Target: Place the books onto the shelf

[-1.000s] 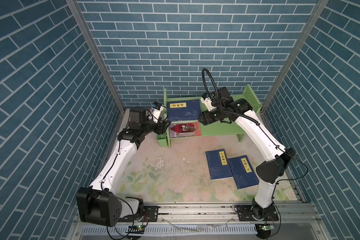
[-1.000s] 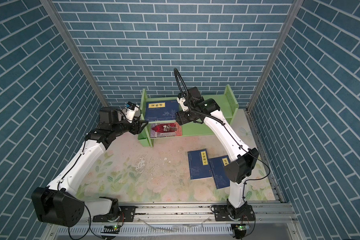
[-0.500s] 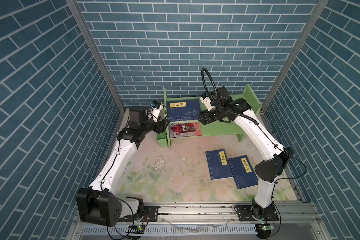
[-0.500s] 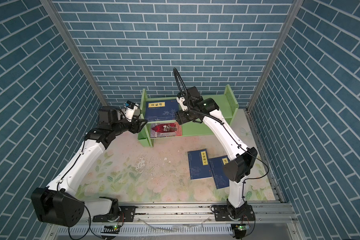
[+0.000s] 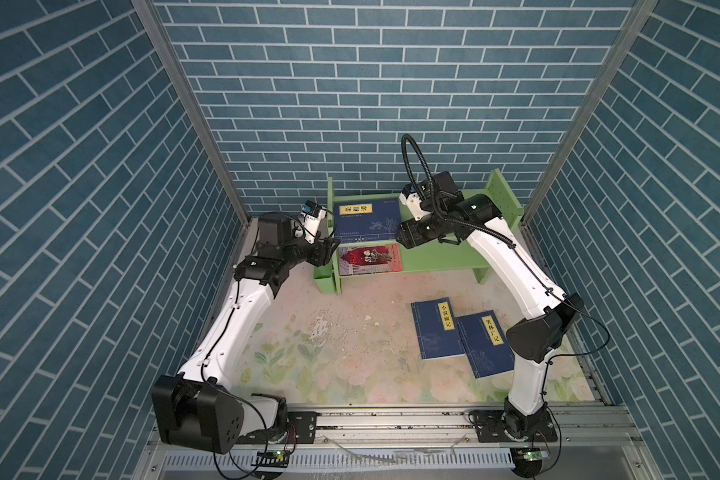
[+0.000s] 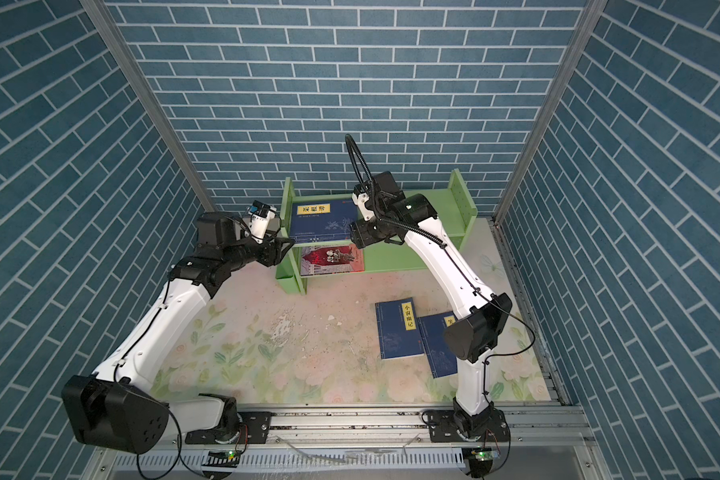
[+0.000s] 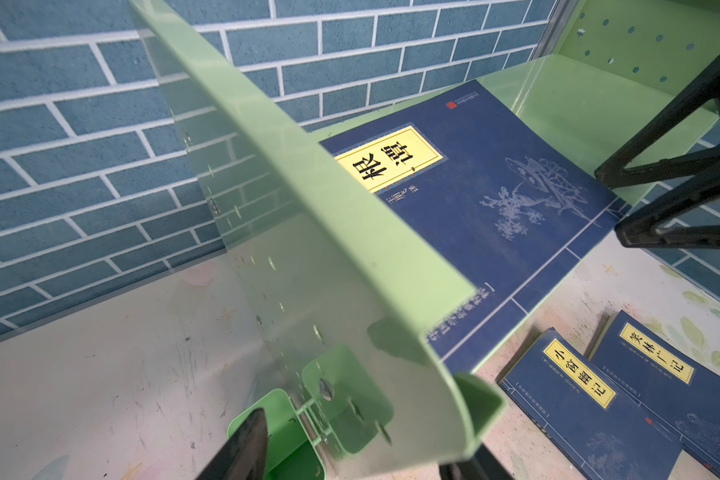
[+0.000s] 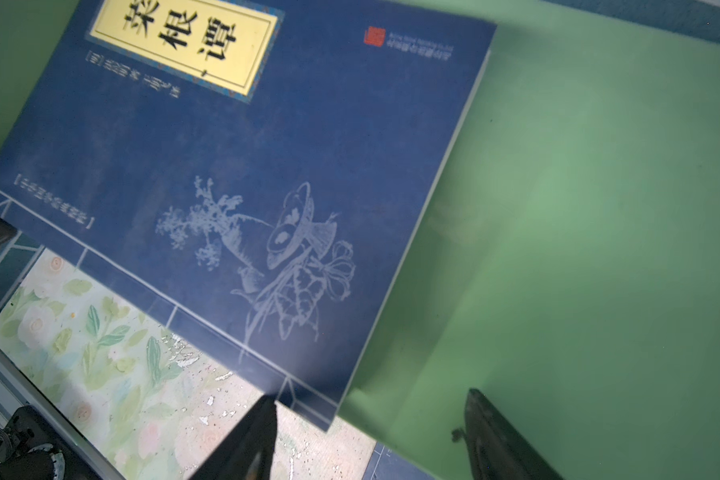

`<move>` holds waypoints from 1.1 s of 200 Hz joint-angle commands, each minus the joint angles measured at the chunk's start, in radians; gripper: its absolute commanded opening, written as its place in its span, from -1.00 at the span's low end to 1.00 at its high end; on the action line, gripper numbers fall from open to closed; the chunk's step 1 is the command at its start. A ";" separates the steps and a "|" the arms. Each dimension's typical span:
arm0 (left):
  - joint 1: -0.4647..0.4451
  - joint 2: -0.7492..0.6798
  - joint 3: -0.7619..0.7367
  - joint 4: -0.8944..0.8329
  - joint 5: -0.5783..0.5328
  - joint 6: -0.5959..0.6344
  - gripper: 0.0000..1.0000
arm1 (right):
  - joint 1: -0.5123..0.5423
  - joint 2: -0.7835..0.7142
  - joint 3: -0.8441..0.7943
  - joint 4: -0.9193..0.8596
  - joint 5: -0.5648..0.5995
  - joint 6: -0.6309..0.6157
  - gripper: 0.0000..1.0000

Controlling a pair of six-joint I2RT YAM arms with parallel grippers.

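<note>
Blue paperback (image 8: 225,187) is overhanging the shelf (image 8: 578,208) beside the released right pincer (image 8: 370,397) (likely light, floppy: pinch that edge); left pincer (image 7: 362,436) is straddling the side panel (image 7: 308,249), grip unclear.

You'll find the shelf (image 7: 329,249) smooth and glossy, like painted sheet, its side panel mirroring the bricks of the wall (image 7: 80,124). The wall itself looks matt and grainy. The book (image 8: 267,166) has a matt paper cover, faintly scuffed, with a shinier yellow label (image 8: 184,41). The floral mat (image 5: 329,374) is worn, its print flaked off in white patches. The rail (image 5: 391,419) is bare brushed metal, and the arm shells (image 5: 233,328) are smooth white plastic.
</note>
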 commanded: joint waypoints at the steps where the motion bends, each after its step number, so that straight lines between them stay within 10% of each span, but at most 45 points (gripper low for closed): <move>1: -0.005 -0.030 0.027 -0.040 0.019 0.004 0.31 | 0.005 0.005 0.034 -0.019 -0.021 -0.041 0.45; 220: -0.004 -0.152 0.013 -0.210 0.084 -0.025 0.33 | 0.005 0.111 0.202 -0.035 -0.176 0.004 0.50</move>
